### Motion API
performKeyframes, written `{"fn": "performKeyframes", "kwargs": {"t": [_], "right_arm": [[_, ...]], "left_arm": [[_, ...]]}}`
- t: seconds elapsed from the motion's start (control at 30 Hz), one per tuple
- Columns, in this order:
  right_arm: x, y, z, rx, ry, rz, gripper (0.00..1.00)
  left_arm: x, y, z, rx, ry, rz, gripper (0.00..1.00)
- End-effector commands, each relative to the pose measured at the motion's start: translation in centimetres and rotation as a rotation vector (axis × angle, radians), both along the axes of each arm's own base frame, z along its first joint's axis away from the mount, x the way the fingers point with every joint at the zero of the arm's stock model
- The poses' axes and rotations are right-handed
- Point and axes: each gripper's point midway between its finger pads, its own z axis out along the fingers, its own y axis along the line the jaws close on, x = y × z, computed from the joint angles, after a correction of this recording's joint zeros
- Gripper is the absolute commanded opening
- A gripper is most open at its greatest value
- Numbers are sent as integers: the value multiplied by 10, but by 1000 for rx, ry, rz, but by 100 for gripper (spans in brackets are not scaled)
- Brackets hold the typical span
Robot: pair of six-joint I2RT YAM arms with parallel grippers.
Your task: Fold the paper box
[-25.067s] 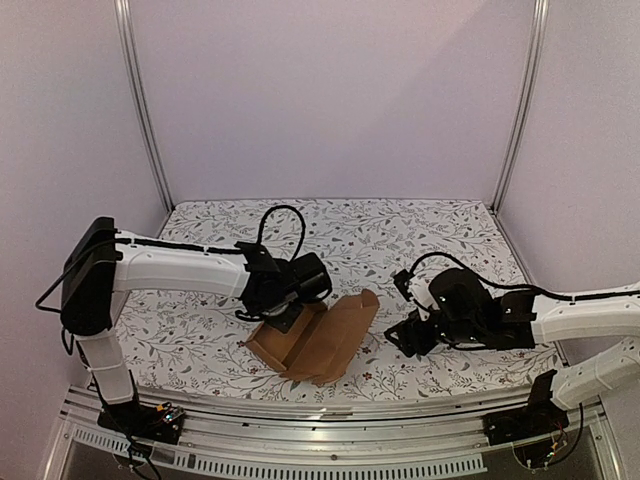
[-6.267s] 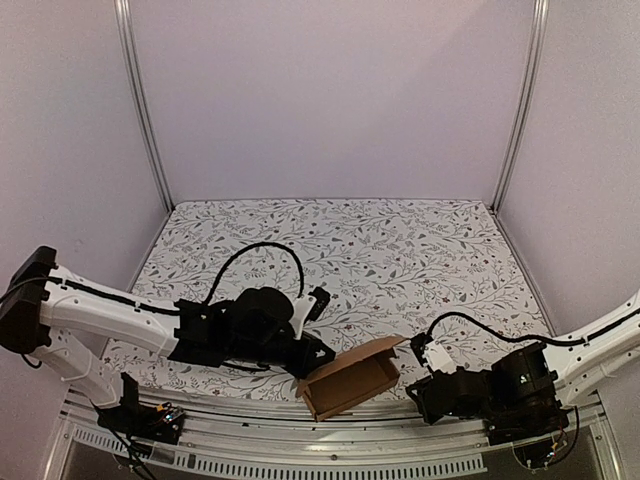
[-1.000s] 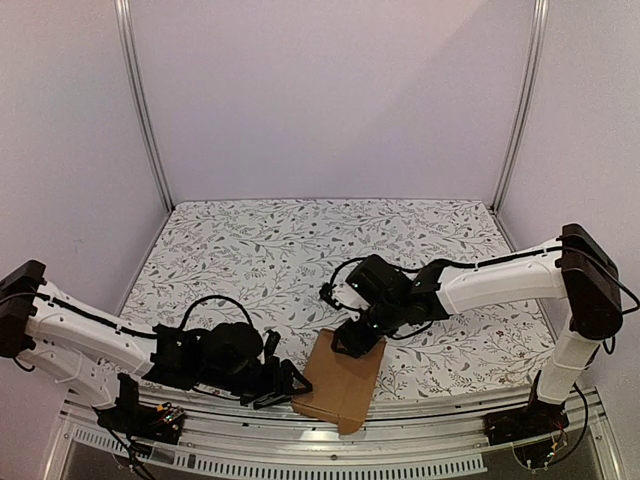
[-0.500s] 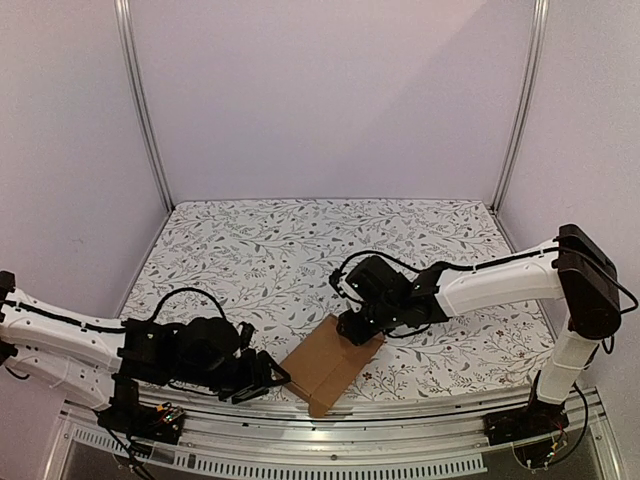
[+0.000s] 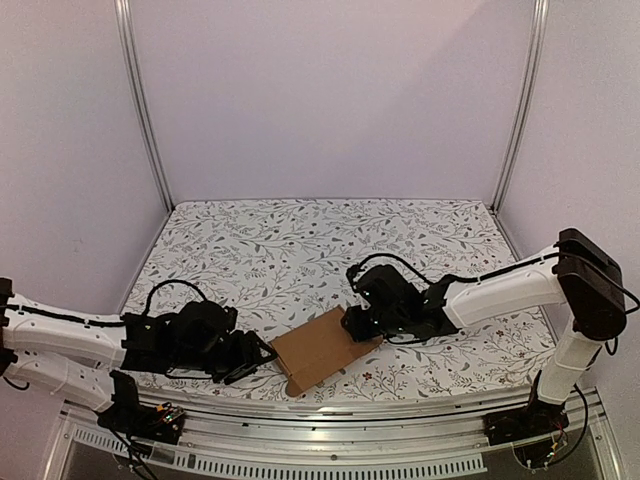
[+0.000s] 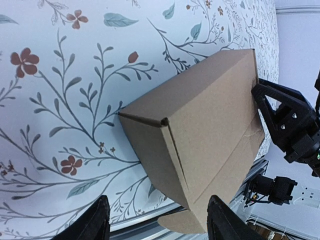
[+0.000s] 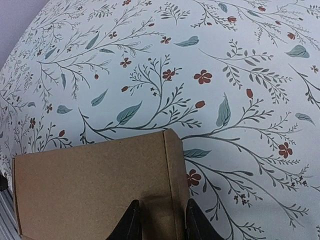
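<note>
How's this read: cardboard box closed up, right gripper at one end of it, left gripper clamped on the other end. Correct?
Wrong on the left gripper: the left wrist view shows it open, fingers spread wide, not clamped on the cardboard box. Box not fully closed either: its front flap still sticks out. Right gripper at one end: correct.

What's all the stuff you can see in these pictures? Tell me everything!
paper box: one, brown, near the front edge of the table, in the middle.
tablecloth: one, white with leaves and red flowers, covering the table.
metal posts: two, silver, at the back corners.
walls: lilac, on three sides.
front rail: one, silver, along the near edge.
arms: two, white with black joints, one reaching in from each side.
left gripper: one, black, open, just left of the box.
right gripper: one, black, at the box's right end; its grip cannot be told.
</note>
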Motion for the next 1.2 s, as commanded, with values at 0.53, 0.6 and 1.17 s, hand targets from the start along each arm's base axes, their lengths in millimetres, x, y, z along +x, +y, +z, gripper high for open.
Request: {"fn": "performKeyframes", "kwargs": {"t": [0.53, 0.6, 1.17], "right_arm": [[-40, -62, -43, -101, 114, -100, 31], [-41, -62, -40, -94, 114, -88, 35], [-52, -75, -23, 29, 180, -96, 44]], "left_arm": [[63, -47, -29, 33, -5, -156, 48], [68, -52, -28, 20, -5, -183, 41], [75, -60, -28, 91, -6, -292, 30]]}}
